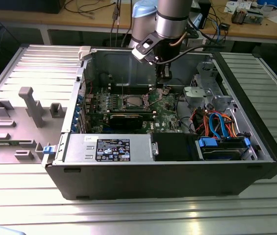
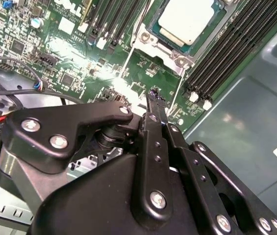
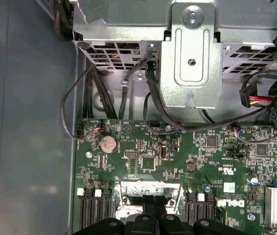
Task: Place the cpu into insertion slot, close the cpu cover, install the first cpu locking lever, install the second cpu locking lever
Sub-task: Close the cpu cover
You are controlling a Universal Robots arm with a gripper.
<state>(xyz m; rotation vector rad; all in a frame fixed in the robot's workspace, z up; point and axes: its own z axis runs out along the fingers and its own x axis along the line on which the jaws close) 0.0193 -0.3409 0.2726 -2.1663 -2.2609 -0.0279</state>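
Your arm reaches down from above into the open computer case (image 1: 79,161), which lies on its side on the ribbed metal table (image 1: 256,210). The tool (image 1: 163,82) hangs low over the green circuit board (image 1: 170,110), toward the exterior view's right of the chip socket.

The cpu (image 2: 189,19) already sits in the insertion slot (image 2: 175,48). In the second wrist view you see its dull silver top lying flat and bare inside the socket's rim, with long black memory slots (image 2: 231,54) running along either side of it.

The cpu cover (image 3: 133,187) is swung open off the chip. It shows as a silvery frame between the white-clipped ends of the memory slots, with green board visible through its window.

The tool's (image 2: 154,94) black fingers (image 2: 150,127) come together to one narrow tip, so it is clenched. That tip is right at the cover's edge, on the side away from the chip. You cannot tell whether it pinches the metal or only touches it. In the first wrist view the two fingertips (image 3: 144,203) sit side by side over the same silvery plate.

Past the board's edge is a metal drive cage (image 3: 192,58) with black cables (image 3: 87,93) looping down to the board, and a round coin battery (image 3: 108,143) lies near them. Grey plastic fixtures (image 1: 30,107) stand on the table at the exterior view's left.
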